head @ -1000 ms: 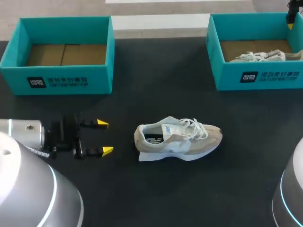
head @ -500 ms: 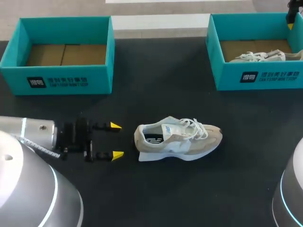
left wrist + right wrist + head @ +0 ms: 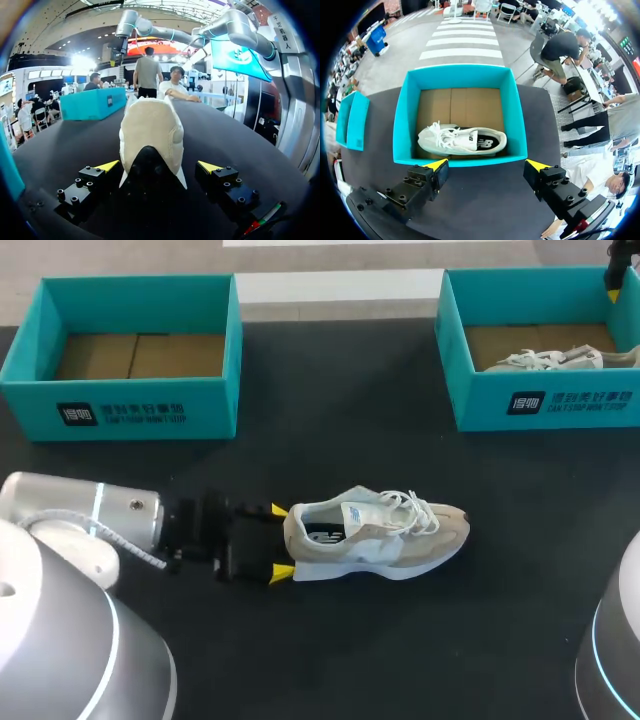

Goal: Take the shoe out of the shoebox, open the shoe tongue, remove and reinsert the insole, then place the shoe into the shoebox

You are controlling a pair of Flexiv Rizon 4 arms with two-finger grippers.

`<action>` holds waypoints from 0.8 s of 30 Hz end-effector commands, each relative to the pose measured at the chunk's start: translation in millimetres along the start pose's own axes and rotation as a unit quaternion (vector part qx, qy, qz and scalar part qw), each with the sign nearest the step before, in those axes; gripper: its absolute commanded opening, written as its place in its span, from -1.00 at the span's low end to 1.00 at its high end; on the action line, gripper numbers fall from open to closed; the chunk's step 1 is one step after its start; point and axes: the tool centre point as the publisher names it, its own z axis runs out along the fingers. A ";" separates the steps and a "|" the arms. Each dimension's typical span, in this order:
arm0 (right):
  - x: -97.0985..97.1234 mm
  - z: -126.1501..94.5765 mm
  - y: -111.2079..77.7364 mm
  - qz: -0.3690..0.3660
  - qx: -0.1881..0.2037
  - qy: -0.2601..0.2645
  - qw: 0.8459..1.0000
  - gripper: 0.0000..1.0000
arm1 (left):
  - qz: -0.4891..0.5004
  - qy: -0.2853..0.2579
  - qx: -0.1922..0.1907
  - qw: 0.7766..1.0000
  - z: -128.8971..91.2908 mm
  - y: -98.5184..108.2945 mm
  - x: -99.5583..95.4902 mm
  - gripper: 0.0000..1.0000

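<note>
A beige and white shoe (image 3: 385, 535) lies on its sole on the black table, toe pointing right, laces loose. My left gripper (image 3: 281, 541) is at its heel, open, one yellow tip on each side. In the left wrist view the shoe's heel (image 3: 150, 132) sits between the open fingers (image 3: 107, 166), with a small gap at each side. My right gripper (image 3: 487, 165) hangs open above the right teal shoebox (image 3: 460, 161), which holds a second white shoe (image 3: 462, 140). Only one of its yellow fingertips (image 3: 612, 290) shows in the head view.
An open teal shoebox (image 3: 130, 415) with bare cardboard inside stands at the back left. The right shoebox (image 3: 545, 405) stands at the back right with the second shoe (image 3: 545, 358) in it. Bare black table lies between and in front of the boxes.
My left gripper has slid to the right along the table, from well left of the shoe to its heel, staying open. The shoe and the right arm have not moved.
</note>
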 end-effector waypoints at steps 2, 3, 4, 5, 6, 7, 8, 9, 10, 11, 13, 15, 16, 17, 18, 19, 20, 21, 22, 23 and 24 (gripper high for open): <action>0.1 0.4 -0.7 0.000 -0.001 0.000 1.000 1.00 | -0.002 -0.042 0.009 0.999 15.7 0.1 7.4 1.00; 0.1 0.4 -0.7 0.000 -0.001 0.000 1.000 1.00 | -0.002 -0.048 0.009 0.999 16.5 -0.2 6.5 1.00; 0.1 0.4 -0.7 0.000 -0.001 0.000 1.000 1.00 | -0.006 -0.052 0.015 0.999 18.0 -0.8 4.4 1.00; 0.1 0.4 -0.7 0.000 -0.001 0.000 1.000 1.00 | -0.004 -0.054 0.014 0.998 19.6 -1.4 3.4 1.00; 0.1 0.4 -0.7 0.000 -0.001 0.000 1.000 1.00 | -0.003 -0.056 0.014 0.998 20.7 -1.6 2.6 1.00; 0.1 0.4 -0.7 0.000 -0.001 0.000 1.000 1.00 | -0.002 -0.055 0.013 0.998 23.0 -1.9 1.3 1.00; 0.1 0.4 -0.7 0.000 -0.001 0.000 1.000 1.00 | -0.002 -0.055 0.013 0.998 24.3 -2.3 0.5 1.00; 0.1 0.4 -0.7 0.000 -0.001 0.000 1.000 1.00 | -0.002 -0.055 0.014 0.998 25.4 -2.8 -0.1 1.00; 0.1 0.4 -0.7 0.000 -0.001 0.000 1.000 1.00 | -0.001 -0.053 0.014 0.998 26.6 -3.2 -0.4 1.00; 0.1 0.4 -0.7 0.000 -0.001 0.000 1.000 1.00 | 0.000 -0.051 0.013 0.999 27.5 -3.8 -0.6 1.00; 0.1 0.4 -0.7 0.000 -0.001 0.000 1.000 1.00 | 0.002 -0.051 0.012 0.999 28.5 -4.5 -1.1 1.00; 0.1 0.4 -0.7 0.000 -0.001 0.000 1.000 1.00 | 0.001 -0.052 0.013 0.999 29.0 -4.8 -2.6 1.00; 0.1 0.4 -0.7 0.000 -0.001 0.000 1.000 1.00 | -0.001 -0.054 0.014 0.998 29.4 -4.5 -3.7 1.00; 0.1 0.4 -0.7 0.000 -0.001 0.000 1.000 1.00 | -0.001 -0.054 0.015 0.998 29.7 -4.4 -4.2 1.00; 0.1 0.4 -0.7 0.000 -0.001 0.000 1.000 1.00 | -0.001 -0.054 0.015 0.998 31.1 -4.0 -5.2 1.00; 0.1 0.4 -0.7 0.000 -0.001 0.000 1.000 1.00 | -0.001 -0.054 0.015 0.998 32.2 -3.8 -6.0 1.00; 0.1 0.4 -0.7 0.000 -0.001 0.000 1.000 1.00 | 0.000 -0.055 0.015 0.998 33.3 -3.8 -6.8 1.00; 0.1 0.4 -0.7 0.000 -0.001 0.000 1.000 1.00 | 0.000 -0.055 0.015 0.998 34.0 -3.7 -7.4 1.00; 0.1 0.4 -0.7 0.000 -0.001 0.000 1.000 1.00 | 0.000 -0.055 0.015 0.998 35.5 -3.7 -8.5 1.00; 0.1 0.4 -0.7 0.000 -0.001 0.000 1.000 1.00 | 0.001 -0.055 0.013 0.998 36.6 -3.4 -9.1 1.00; 0.1 0.4 -0.7 0.000 -0.001 0.000 1.000 1.00 | 0.001 -0.055 0.013 0.998 37.5 -3.1 -9.5 1.00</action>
